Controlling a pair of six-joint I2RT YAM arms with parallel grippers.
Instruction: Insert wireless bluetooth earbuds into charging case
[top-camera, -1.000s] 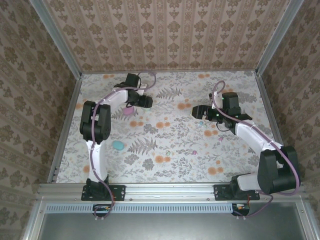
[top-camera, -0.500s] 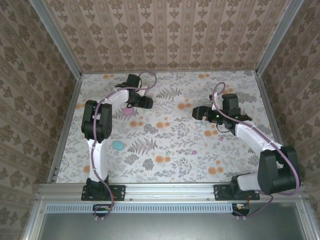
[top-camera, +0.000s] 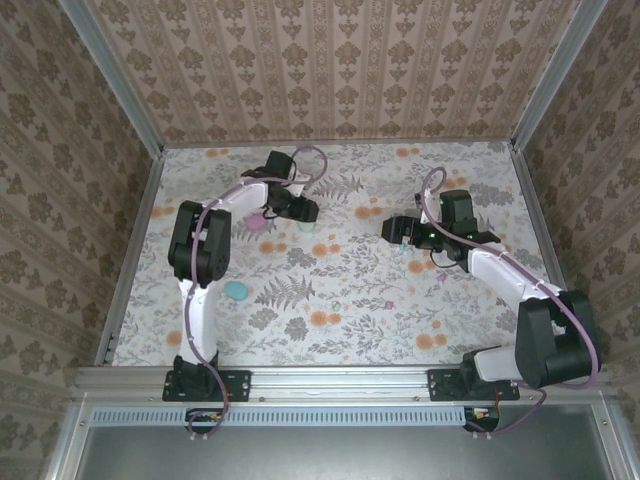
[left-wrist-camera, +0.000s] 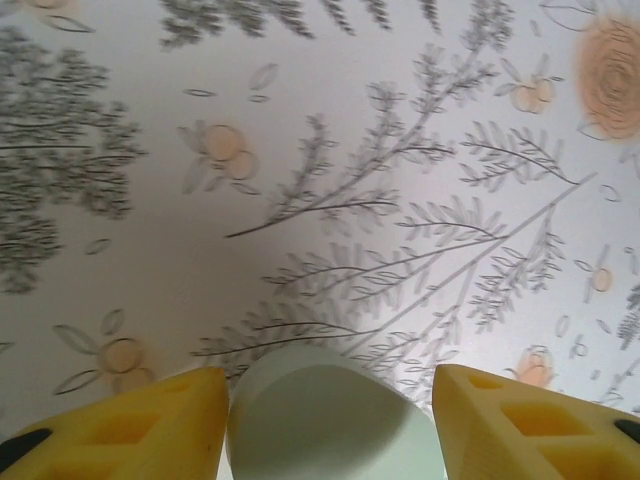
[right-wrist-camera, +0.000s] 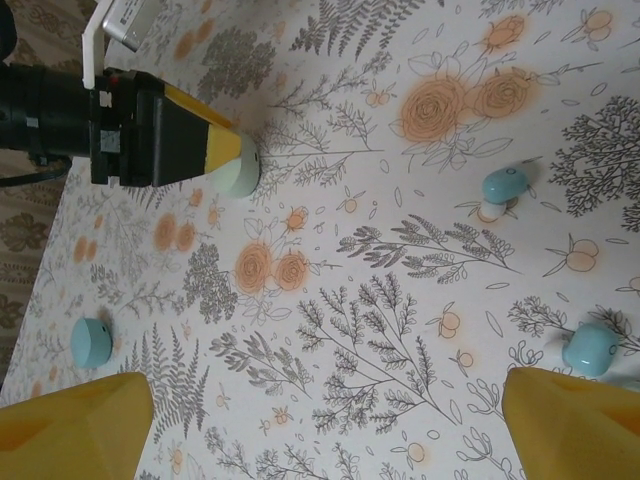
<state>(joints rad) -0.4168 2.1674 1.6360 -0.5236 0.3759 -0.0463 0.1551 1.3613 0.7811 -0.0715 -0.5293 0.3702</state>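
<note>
The pale mint charging case (left-wrist-camera: 330, 420) sits between the yellow fingers (left-wrist-camera: 120, 430) of my left gripper (left-wrist-camera: 330, 440), which has closed on it, with a finger against each side. From above, the case (top-camera: 305, 226) shows at the tip of that gripper (top-camera: 303, 212), at the back centre-left. In the right wrist view the case (right-wrist-camera: 241, 168) is seen at the left gripper's fingertip. Two teal earbuds (right-wrist-camera: 503, 188) (right-wrist-camera: 589, 349) lie on the floral tabletop. My right gripper (right-wrist-camera: 330, 440) hovers open above the table near them, and from above they show right by its fingers.
A pink rounded object (top-camera: 258, 222) lies under the left forearm. A teal round object (top-camera: 237, 291) sits near the left arm's upright link and also shows in the right wrist view (right-wrist-camera: 91, 341). Wallpapered walls and metal rails (top-camera: 130, 250) bound the table.
My left gripper has shifted to the right and its jaws have narrowed onto the case, which now shows at its tip. The right gripper has edged slightly left.
</note>
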